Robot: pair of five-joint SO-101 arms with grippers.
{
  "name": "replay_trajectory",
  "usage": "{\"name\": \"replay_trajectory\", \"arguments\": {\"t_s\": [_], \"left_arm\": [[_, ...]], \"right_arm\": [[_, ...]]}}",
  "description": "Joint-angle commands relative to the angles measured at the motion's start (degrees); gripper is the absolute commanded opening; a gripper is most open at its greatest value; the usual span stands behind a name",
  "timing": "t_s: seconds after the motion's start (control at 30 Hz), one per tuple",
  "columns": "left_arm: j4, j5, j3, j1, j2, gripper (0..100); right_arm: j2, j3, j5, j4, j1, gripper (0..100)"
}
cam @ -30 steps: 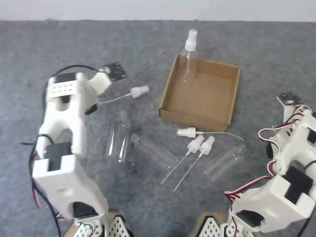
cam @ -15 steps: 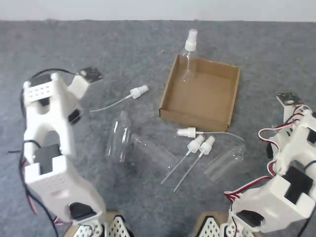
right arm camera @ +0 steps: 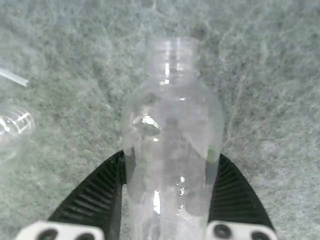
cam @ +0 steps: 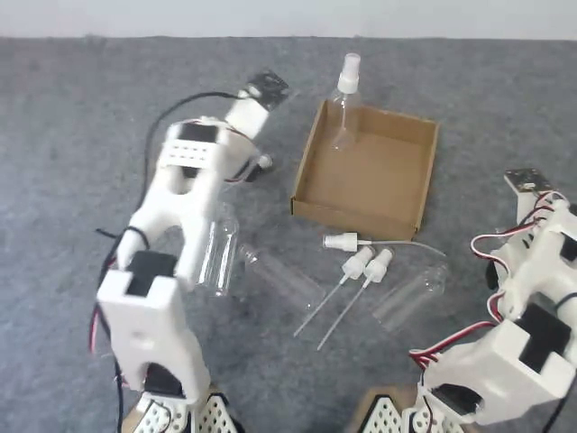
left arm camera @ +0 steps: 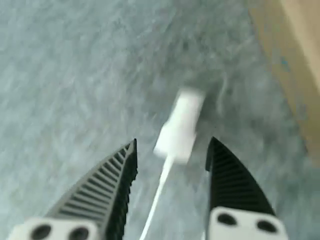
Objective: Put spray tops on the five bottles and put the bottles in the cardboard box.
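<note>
Left wrist view: the left pincer (left arm camera: pixel 172 144) is spread open and hangs low over the grey desk (left arm camera: pixel 75 60), its two fingers on either side of a spray top (left arm camera: pixel 180 125) without touching it. That spray top's long axis runs along the pincer's own reach, with the white head away from the pincer and the thin dip tube trailing back between the fingers. Ahead and off to one side, an edge of the cardboard box (left arm camera: pixel 295 60) lies close; the other side is bare desk.

Right wrist view: the right pincer (right arm camera: pixel 170 159) is closed on an uncapped bottle (right arm camera: pixel 172 125), both fingers against its sides. The bottle lies in line with the pincer, its open neck pointing away. Bare desk lies ahead of the neck. Off to one side sits the mouth of a second bottle (right arm camera: pixel 12 127).

High view: a capped bottle (cam: pixel 345 108) stands upright at the box's far wall, and three loose spray tops (cam: pixel 359 262) lie just before the box's near wall (cam: pixel 356 216).
</note>
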Motion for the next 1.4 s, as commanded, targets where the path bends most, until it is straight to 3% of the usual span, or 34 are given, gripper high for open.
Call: {"name": "replay_trajectory", "arguments": {"t_s": [0.0, 0.2, 0.3, 0.47, 0.63, 0.83, 0.9, 1.03, 1.17, 1.37], "left_arm": [[-4.4, 1.2, -6.0, 0.4, 2.5, 21], [0.1, 1.2, -18.0, 0.1, 14.2, 21], [6.2, 1.2, -23.9, -0.2, 18.5, 18], [17.8, 2.9, -32.9, -4.1, 21.2, 2], [28.8, 3.3, -39.9, -9.8, 21.1, 1], [48.6, 3.4, -52.9, -14.4, 20.2, 1], [50.3, 4.4, -54.4, -16.2, 18.6, 1], [50.2, 5.3, -48.6, -20.7, 13.0, 1], [48.9, 4.0, -33.6, -23.1, 5.9, 1], [31.2, 2.8, 1.1, -25.1, -13.4, 1]], "right_arm": [[-3.6, -0.4, 0.6, 0.4, -0.5, 15.2], [-3.6, -0.4, 0.6, 0.4, -0.5, 15.2], [-3.6, -0.4, 0.6, 0.4, -0.3, 15.2], [-3.6, -0.4, 0.6, 0.4, -0.3, 15.2], [-3.6, -0.4, 0.5, 0.4, -0.3, 15.2], [-3.6, -0.4, 0.3, 0.7, -0.4, 15.2], [-3.6, -0.4, 0.3, 0.7, -0.4, 15.2], [-3.6, 0.5, 0.4, 0.4, -0.3, 15.2], [-3.6, 1.2, 0.5, 0.2, -0.6, 15.2], [-3.6, 1.2, 0.6, 0.2, -0.3, 15.2]]}}
